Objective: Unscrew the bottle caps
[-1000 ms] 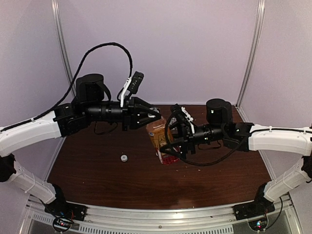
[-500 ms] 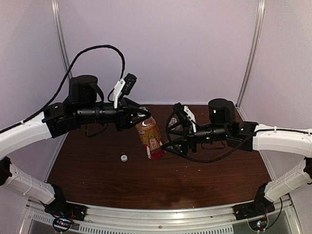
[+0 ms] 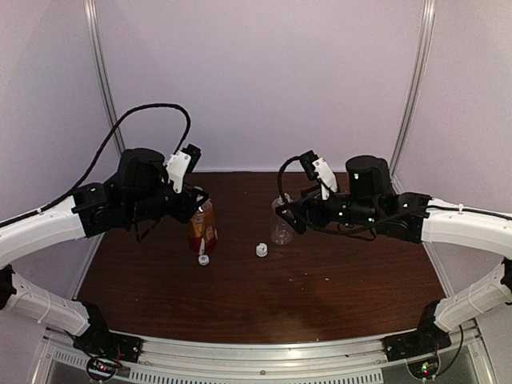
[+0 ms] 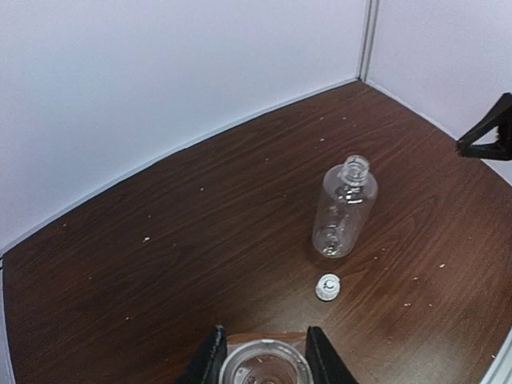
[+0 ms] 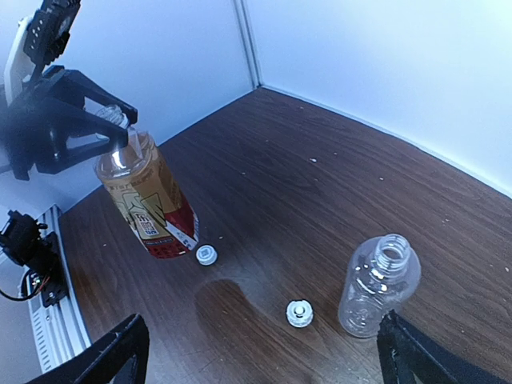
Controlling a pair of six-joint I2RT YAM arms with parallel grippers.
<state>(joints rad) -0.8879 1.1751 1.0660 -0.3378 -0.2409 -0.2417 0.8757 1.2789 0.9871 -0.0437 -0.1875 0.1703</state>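
1. Clamps the left gripper (image 3: 197,203) shut on the neck of the brown bottle (image 3: 202,230), fingers (image 4: 213,362) on either side of its open mouth.
2. Holds that bottle tilted, the red band of its label near the base and the base low over the table (image 3: 336,296); hard to tell whether it touches the wood.
3. Spreads the right gripper (image 5: 264,352) wide with nothing in it, near the clear bottle (image 5: 379,284).
4. Leaves the clear bottle upright on the table, neck uncapped, close to one finger in the right wrist view.
5. Shows one white cap (image 3: 204,259) lying on the table right at the foot of the brown bottle.
6. Shows the other cap (image 3: 261,250) lying between the two bottles, nearer the clear one and touching neither.
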